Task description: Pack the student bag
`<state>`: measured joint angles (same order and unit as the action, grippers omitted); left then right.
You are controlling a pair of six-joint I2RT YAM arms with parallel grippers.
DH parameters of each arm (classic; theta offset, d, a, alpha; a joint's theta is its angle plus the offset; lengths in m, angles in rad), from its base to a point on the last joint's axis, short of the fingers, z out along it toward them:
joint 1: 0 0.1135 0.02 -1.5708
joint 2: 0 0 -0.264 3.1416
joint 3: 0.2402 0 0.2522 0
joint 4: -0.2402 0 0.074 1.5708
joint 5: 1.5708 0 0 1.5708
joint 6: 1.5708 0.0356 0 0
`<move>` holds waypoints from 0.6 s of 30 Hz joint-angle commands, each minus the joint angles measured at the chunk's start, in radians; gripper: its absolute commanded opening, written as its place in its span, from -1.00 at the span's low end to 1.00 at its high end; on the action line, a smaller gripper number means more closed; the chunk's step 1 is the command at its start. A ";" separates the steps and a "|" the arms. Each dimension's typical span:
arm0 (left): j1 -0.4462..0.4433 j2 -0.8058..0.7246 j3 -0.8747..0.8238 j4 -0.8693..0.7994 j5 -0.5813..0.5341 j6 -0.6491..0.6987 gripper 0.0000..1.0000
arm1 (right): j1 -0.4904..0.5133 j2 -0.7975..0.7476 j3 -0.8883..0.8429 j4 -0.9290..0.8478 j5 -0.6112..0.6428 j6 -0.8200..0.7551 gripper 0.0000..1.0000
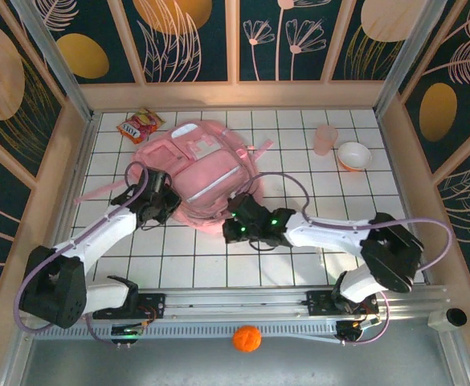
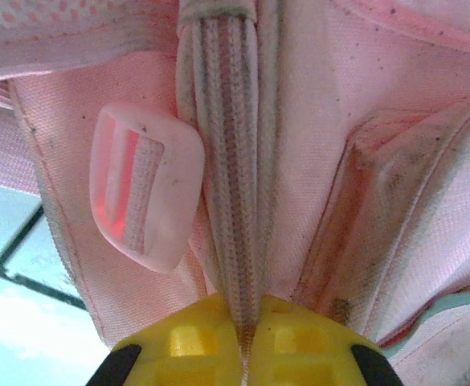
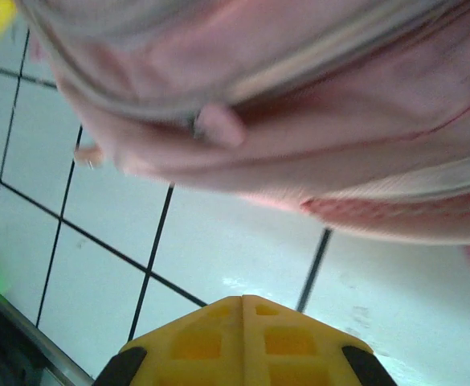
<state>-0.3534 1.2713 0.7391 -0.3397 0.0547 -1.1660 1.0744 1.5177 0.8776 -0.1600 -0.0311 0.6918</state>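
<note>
**Bag** (image 1: 198, 165): laid flat at mid-table, slightly left of centre. A packet (image 1: 140, 125) is seen just beyond its far-left corner. A cup (image 1: 324, 138) and a bowl (image 1: 353, 155) stand well apart from it at the far right. An orange ball (image 1: 247, 338) lies off the table (image 1: 218, 265), between the arm bases.

**Progress:** the packet, cup and bowl lie outside the bag, so packing is judged to be at its opening stage. The bag remains to be opened, loaded and zipped.

**Left gripper** (image 2: 243, 322): closed on a ribbed woven strap (image 2: 233, 145) of the bag, just beside a translucent pink buckle (image 2: 142, 189) with rounded corners. The band may be zip tape rather than webbing, as the close view is poor.

**Right gripper** (image 3: 243, 310): pads pressed together with nothing held, set near the bag's near edge over glossy white tiles ruled with dark lines. A small rounded zip pull (image 3: 218, 125) is seen on that edge.

**Fabric:** soft, coarse-woven and pale pink, lightly speckled with dirt. A mesh panel (image 2: 26, 16) is seen at one corner.
</note>
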 commanded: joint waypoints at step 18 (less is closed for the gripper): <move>0.020 -0.247 0.130 0.144 0.150 1.008 0.14 | -0.091 -0.198 -0.053 0.119 0.038 0.007 -0.38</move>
<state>-0.3355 1.0660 0.8551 -0.2699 0.1543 -0.5194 0.9855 1.3693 0.8623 -0.1036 -0.0086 0.6868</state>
